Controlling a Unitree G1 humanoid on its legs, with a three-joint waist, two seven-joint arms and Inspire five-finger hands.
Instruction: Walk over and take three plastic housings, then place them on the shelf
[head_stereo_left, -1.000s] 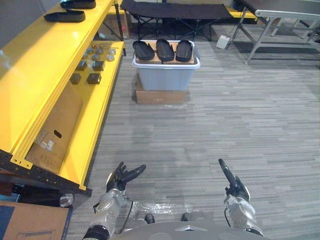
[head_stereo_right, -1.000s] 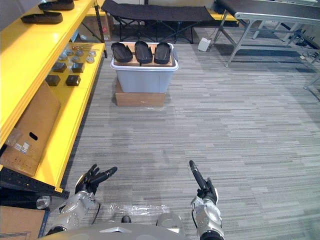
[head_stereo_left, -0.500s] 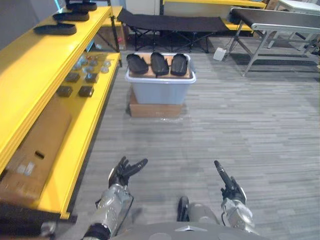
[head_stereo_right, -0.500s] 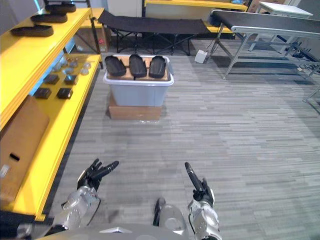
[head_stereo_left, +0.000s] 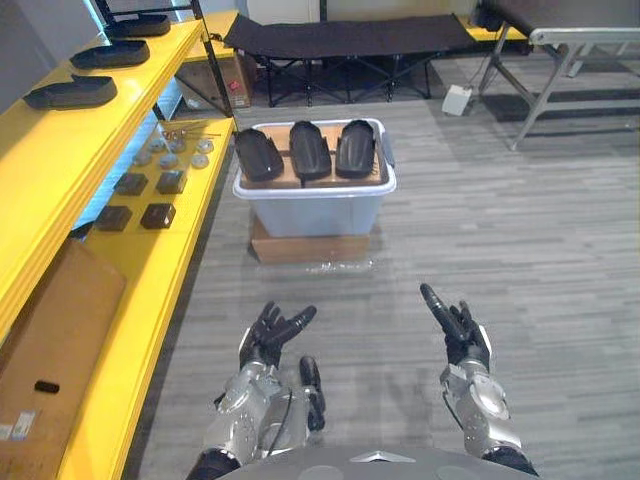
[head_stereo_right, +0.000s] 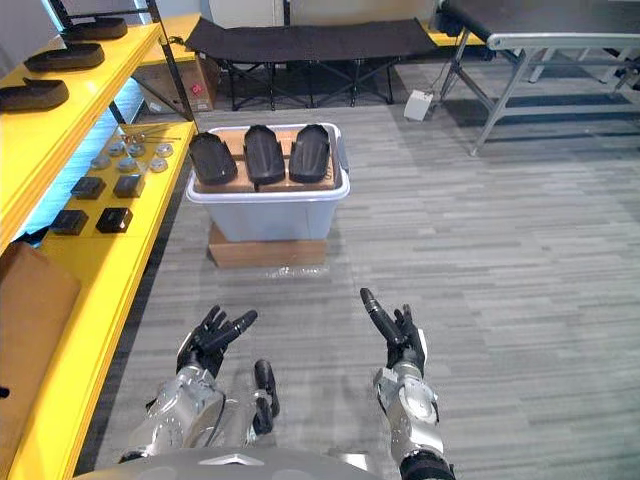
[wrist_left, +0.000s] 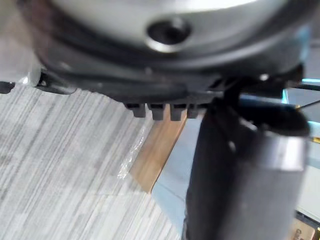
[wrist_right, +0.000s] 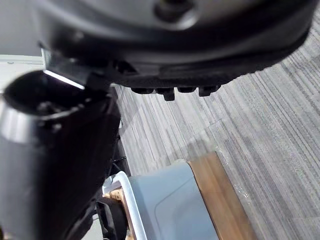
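Plastic housings (head_stereo_left: 310, 150) top a grey bin (head_stereo_left: 315, 207) — left robot hand (head_stereo_left: 270, 338) and right robot hand (head_stereo_left: 460, 335) spread.

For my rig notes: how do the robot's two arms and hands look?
The left arm and right arm are silver-grey, rounded metal shells. The left hand and right hand are dark, nearly black, each with slim fingers and a thumb.

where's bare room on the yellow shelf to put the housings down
Top level: bare on the near side of the three housings already there. Lower level: a bare strip between the black blocks and the cardboard; farther along, blocks and round metal parts crowd it.
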